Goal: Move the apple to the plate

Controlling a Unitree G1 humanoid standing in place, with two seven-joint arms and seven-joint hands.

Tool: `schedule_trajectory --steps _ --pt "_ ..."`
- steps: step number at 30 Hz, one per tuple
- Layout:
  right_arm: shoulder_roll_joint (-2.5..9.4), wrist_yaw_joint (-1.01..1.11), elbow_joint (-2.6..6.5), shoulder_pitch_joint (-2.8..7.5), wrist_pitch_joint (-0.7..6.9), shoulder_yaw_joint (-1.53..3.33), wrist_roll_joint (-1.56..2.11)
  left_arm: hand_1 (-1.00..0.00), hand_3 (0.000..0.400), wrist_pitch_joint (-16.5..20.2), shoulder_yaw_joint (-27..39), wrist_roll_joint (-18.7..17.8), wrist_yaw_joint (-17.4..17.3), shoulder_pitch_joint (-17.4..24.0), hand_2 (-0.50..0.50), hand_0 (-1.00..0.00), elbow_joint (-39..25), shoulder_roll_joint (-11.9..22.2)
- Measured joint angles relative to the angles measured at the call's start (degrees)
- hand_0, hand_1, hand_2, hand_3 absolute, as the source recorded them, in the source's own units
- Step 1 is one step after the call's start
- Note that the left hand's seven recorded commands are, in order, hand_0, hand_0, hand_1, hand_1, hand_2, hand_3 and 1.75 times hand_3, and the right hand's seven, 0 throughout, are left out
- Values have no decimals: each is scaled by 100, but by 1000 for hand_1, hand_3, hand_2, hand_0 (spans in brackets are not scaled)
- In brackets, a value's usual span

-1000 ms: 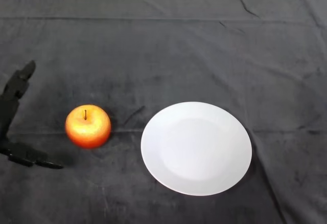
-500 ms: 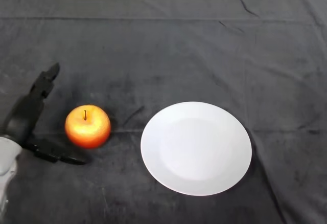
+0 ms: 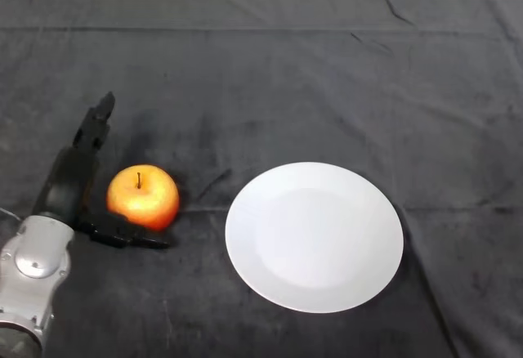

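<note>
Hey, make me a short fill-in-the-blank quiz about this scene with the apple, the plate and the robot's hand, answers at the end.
1. The apple rests on the dark ____, not on the plate.
2. The plate lies to the ____ of the apple in the head view.
3. The left hand is ____, with its fingers on the apple's far side and its thumb on the near side.
4. The plate's colour is ____.

Missing words: cloth; right; open; white

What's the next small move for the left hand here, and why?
Probably close the fingers round the apple. The left hand is open right beside it, fingers stretched past its far side and thumb low along its near side, so it brackets the fruit without gripping. The plate sits bare to the right.
</note>
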Motion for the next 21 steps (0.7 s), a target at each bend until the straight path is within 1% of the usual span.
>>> schedule_trajectory --steps 2,10,17,21 --pt "0 0 0 0 0 0 0 -1000 400 -14 -19 -1 0 -78 0 -1000 104 -14" --pt "0 0 0 0 0 0 0 -1000 400 -112 -25 -6 86 -366 0 -1000 108 -19" --pt "0 0 0 0 0 0 0 -1000 400 -112 -27 -5 381 -431 0 -1000 99 -69" --pt "0 0 0 0 0 0 0 -1000 400 41 -52 15 668 -423 0 -1000 -113 -252"
